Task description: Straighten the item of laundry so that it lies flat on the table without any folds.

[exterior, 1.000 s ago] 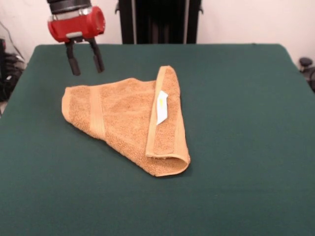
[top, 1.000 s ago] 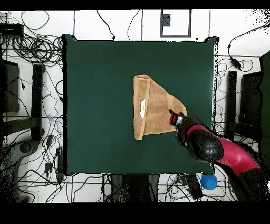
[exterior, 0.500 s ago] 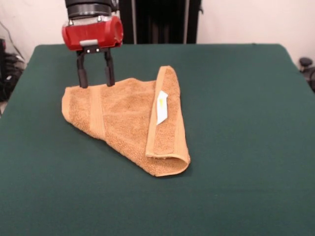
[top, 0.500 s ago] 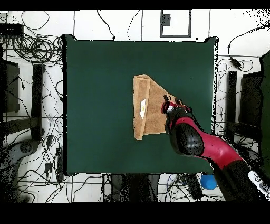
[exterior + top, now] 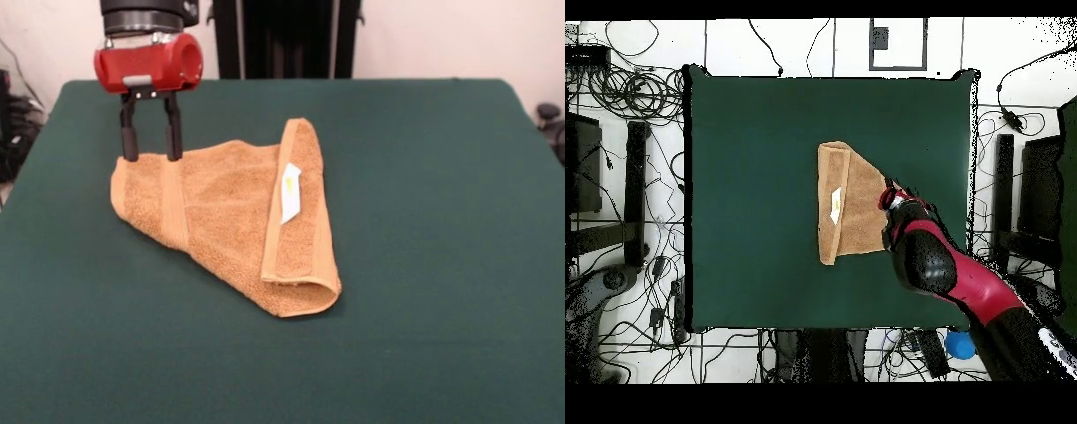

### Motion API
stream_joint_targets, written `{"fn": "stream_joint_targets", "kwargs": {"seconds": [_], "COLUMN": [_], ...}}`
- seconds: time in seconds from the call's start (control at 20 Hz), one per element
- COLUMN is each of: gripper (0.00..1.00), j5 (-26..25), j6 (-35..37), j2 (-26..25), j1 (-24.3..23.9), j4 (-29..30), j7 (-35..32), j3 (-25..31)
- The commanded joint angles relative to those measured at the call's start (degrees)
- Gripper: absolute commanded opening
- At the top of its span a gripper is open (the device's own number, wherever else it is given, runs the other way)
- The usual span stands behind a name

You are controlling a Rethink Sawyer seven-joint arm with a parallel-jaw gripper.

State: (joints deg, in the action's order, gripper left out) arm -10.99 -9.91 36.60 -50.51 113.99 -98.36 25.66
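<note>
Red claw (image 5: 151,143) shifted toward towel's (image 5: 231,212) corner.

- Towel (image 5: 221,212): orange-tan terry, plain woven border band (image 5: 173,205) of same tone.
- Care label (image 5: 290,193): white, small yellow mark.
- Table (image 5: 424,221): plain dark green cloth.
- Gripper (image 5: 150,157): red housing, black fingers (image 5: 130,140).

**Room setting.** In the front view, behind the gripper (image 5: 152,150), you see a plain pale wall (image 5: 441,40) under even light. A black upright frame (image 5: 287,37) stands against that wall, just to the right of the gripper in the picture. From overhead, a white floor (image 5: 815,45) lies on every side of the table, strewn with black cables (image 5: 625,95). Dark equipment (image 5: 585,165) sits well apart from the gripper at the picture's left edge. A blue round object (image 5: 961,345) lies on the floor nearer to it, toward the bottom.
</note>
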Motion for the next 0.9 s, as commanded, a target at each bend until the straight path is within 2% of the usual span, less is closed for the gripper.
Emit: {"fn": "stream_joint_targets", "kwargs": {"seconds": [0.05,0.45,0.9], "gripper": [1.0,1.0,1.0], "j5": [2.6,4.7,7.8], "j6": [1.2,3.0,6.3], "j2": [-10.8,-11.7,-10.2], "j1": [-2.2,-3.5,-5.5], "j4": [2.8,5.5,8.9], "j7": [-15.1,-15.8,-15.7], "j3": [9.2,13.2,15.6]}}
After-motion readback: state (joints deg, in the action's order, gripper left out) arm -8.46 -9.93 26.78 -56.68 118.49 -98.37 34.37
